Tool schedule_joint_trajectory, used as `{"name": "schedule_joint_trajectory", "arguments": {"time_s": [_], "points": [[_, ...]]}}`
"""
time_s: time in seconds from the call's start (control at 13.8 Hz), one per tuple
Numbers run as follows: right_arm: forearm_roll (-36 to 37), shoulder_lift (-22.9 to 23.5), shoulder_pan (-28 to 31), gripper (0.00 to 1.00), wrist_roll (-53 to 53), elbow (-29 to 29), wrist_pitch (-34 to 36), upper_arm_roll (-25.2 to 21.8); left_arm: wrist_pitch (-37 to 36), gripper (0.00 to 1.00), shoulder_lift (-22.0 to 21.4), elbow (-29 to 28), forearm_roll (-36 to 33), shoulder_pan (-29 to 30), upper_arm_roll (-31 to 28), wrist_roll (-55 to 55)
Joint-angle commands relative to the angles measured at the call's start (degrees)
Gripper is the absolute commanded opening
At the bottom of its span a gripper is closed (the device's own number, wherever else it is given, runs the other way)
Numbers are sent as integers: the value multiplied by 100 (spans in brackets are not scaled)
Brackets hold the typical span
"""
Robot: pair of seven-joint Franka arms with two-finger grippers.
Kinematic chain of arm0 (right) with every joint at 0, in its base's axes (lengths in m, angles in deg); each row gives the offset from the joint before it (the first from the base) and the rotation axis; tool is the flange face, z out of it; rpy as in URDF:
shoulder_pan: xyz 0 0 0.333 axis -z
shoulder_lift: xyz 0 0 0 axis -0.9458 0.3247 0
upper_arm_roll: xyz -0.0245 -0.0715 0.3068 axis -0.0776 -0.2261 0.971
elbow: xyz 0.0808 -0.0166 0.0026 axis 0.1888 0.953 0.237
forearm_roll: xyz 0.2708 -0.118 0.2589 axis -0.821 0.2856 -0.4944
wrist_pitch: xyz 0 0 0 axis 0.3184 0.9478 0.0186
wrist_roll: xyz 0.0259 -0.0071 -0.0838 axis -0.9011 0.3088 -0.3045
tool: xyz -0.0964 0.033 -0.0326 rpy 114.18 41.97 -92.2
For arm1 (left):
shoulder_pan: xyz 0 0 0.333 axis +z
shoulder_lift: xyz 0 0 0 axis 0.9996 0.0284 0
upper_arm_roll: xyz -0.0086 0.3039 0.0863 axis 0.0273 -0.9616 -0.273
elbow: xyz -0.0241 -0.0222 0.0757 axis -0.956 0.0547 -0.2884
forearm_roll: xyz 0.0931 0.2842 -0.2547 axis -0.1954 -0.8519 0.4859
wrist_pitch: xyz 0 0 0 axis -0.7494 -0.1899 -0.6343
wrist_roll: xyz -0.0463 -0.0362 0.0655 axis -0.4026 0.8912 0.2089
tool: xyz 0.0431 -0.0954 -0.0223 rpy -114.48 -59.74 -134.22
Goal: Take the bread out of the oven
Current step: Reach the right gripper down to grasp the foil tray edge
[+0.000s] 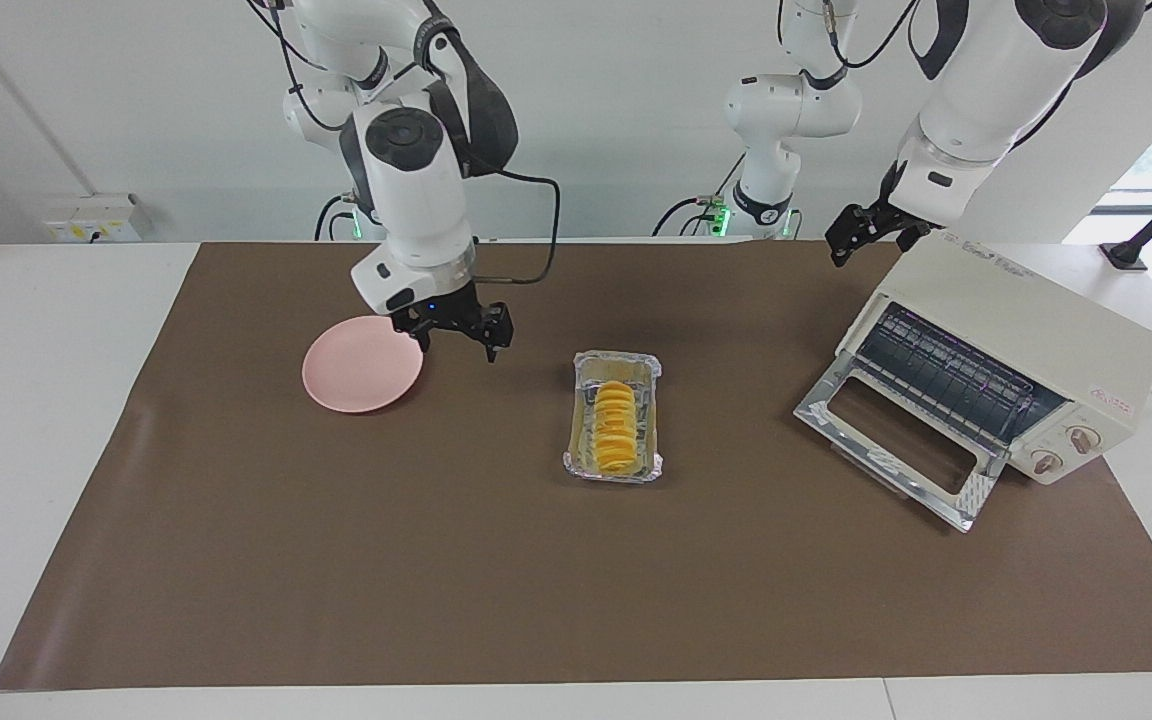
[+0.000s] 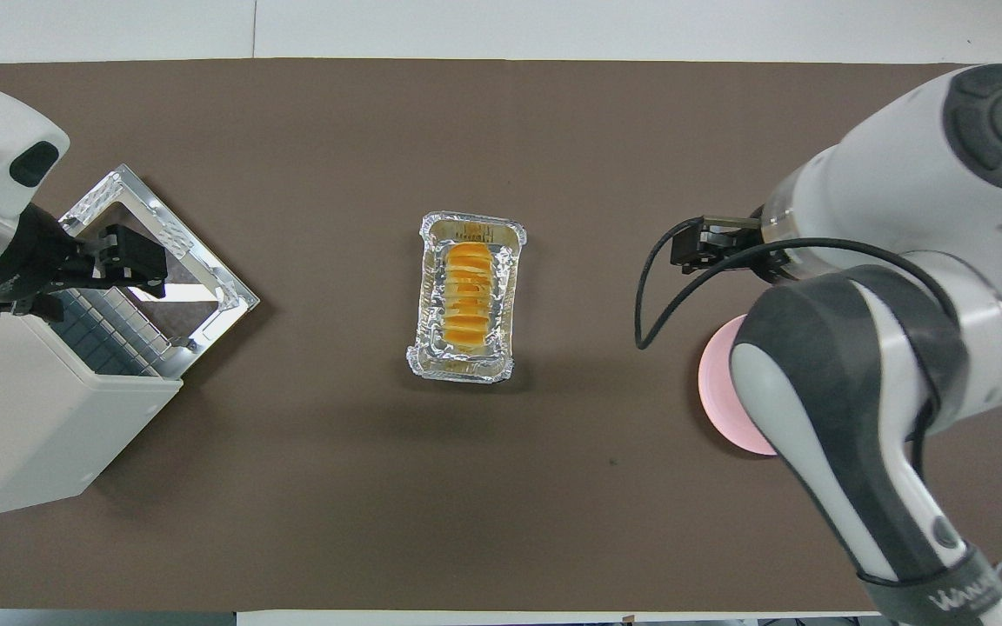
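The bread (image 1: 616, 425) (image 2: 469, 296), a ridged golden-orange loaf, lies in a silver foil tray (image 1: 648, 362) (image 2: 470, 224) on the middle of the brown mat. The cream-white oven (image 1: 1036, 310) (image 2: 31, 435) stands at the left arm's end of the table, its glass door (image 1: 896, 440) (image 2: 231, 296) dropped open and its wire rack bare. My left gripper (image 1: 869, 245) (image 2: 131, 261) hangs open over the oven, holding nothing. Open and empty too, my right gripper (image 1: 458, 350) (image 2: 684, 246) hovers well above the mat at the edge of the plate, between plate and tray.
A round pink plate (image 1: 356, 370) (image 2: 718, 391) lies toward the right arm's end of the table, partly covered by the right arm in the overhead view. The brown mat (image 1: 536, 580) spreads under everything. A black stand (image 1: 1126, 250) sits by the oven.
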Motion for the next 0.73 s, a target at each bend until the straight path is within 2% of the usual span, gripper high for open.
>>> {"name": "schedule_joint_trajectory", "arguments": {"time_s": [0.0, 0.07, 0.15, 0.44, 0.65], "points": [[301, 949, -490, 100, 1117, -721, -73, -33, 77, 100, -195, -298, 101, 137, 36, -535], [312, 1374, -694, 100, 1542, -1163, -29, -33, 69, 100, -168, -280, 92, 155, 36, -583], [312, 1561, -783, 100, 1686, -1306, -37, -42, 43, 100, -177, -332, 92, 164, 54, -592], [470, 1818, -890, 100, 1696, -1186, -440, -33, 69, 100, -151, -289, 101, 392, 63, -776], [487, 1914, -907, 100, 1652, -1062, -713, -33, 86, 100, -151, -298, 101, 454, 54, -1487]]}}
